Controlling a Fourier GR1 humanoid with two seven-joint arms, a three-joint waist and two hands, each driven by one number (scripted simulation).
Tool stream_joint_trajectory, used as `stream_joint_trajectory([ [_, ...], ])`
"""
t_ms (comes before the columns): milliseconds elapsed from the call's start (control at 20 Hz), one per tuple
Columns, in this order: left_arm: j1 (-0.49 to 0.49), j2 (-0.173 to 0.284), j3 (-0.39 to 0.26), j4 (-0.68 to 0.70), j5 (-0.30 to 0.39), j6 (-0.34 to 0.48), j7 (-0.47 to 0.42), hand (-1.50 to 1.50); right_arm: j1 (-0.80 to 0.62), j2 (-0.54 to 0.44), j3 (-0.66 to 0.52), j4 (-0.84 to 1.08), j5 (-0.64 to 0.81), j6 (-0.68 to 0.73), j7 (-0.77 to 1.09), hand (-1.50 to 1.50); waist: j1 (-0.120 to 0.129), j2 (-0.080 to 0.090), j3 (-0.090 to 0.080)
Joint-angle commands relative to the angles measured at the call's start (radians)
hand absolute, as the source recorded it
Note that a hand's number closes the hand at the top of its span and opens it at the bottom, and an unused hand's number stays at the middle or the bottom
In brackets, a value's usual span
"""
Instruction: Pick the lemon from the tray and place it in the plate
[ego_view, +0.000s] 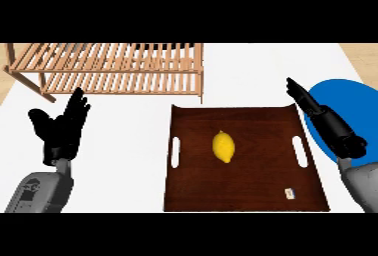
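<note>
1. Yellow against dark brown wood, the lemon (224, 146) lies untouched near the middle of the tray (244, 192), its long axis running away from the robot; no hand is near it yet.
2. The blue plate (336, 107) sits on the white counter (140, 165) just beside the tray's right edge, and the right forearm crosses over part of it.
3. Likely trouble: the lemon is rounded and could roll sideways on the smooth tray if the fingers meet it off-centre, slipping out before they close round it.
4. Another risk is the tray's raised right rim: a carry kept too low could clip it.
5. The right hand (325, 117) is raised over the plate's left side, seen edge-on, its fingers straight and pointing away from the robot, holding nothing. To reach the lemon it would have to swing left and turn palm-down.
6. The left hand (59, 131) rests at the view's left, well apart from the tray, fingers up and relaxed, empty.
7. A wooden slatted rack (111, 67) stands on the counter behind, clear of the likely path.
</note>
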Motion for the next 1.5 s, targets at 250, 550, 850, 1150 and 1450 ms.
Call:
stream_joint_trajectory([
  [250, 0.123, -0.062, -0.116, 0.012, -0.008, -0.068, 0.079, 0.00, -0.320, 0.059, -0.216, 0.035, -0.132, -0.063, 0.130, 1.50, 0.072, 0.006, -0.015],
  [550, 0.256, -0.099, -0.170, -0.098, 0.011, -0.104, 0.035, 0.00, -0.113, 0.109, -0.230, 0.087, 0.131, -0.455, 0.015, -1.50, 0.055, -0.001, -0.013],
  [850, 0.199, -0.125, -0.148, -0.062, -0.018, -0.112, 0.064, 0.00, 0.031, 0.124, -0.220, -0.059, 0.153, -0.314, -0.057, -1.50, 0.037, 0.001, -0.015],
  [1150, 0.243, -0.128, -0.160, -0.072, -0.021, -0.115, 0.033, 0.00, -0.047, -0.095, -0.095, -0.120, 0.264, -0.137, 0.263, -1.50, 0.047, -0.002, -0.018],
  [1450, 0.249, -0.106, -0.149, -0.124, -0.010, -0.128, 0.073, 0.00, -0.105, -0.101, 0.065, -0.279, 0.371, -0.029, 0.552, -1.50, 0.052, -0.003, -0.017],
])
